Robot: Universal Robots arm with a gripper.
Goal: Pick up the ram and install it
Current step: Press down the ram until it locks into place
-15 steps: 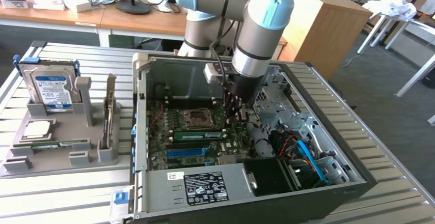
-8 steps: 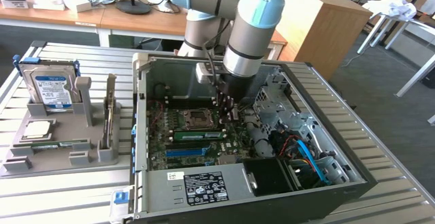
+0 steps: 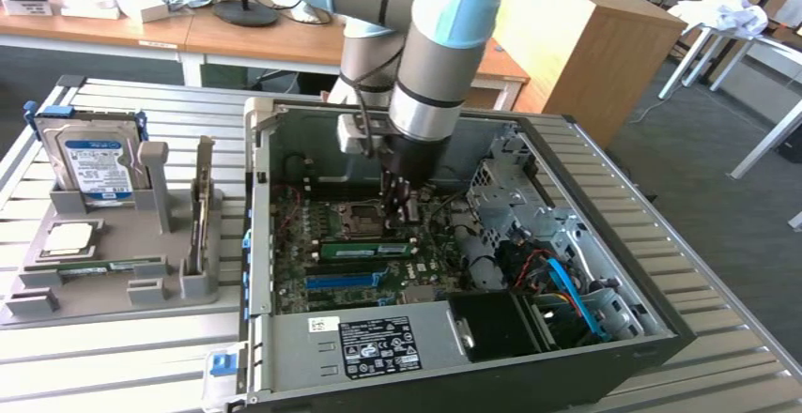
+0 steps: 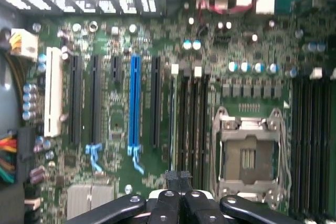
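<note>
My pincer hangs inside the open case, shut tight and empty, above the motherboard. The ram lies seated just near of it: light, stiff, fragile; I'd grip its long edges.

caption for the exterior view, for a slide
Robot arm's shut gripper lowered into an open computer case above the motherboard; hard drive in a grey holder beside it.

The ram is a long, narrow green stick with a pale label strip. It sits level on the motherboard inside the open case, lengthwise across the exterior view, just below the processor socket, above a blue slot.
</note>
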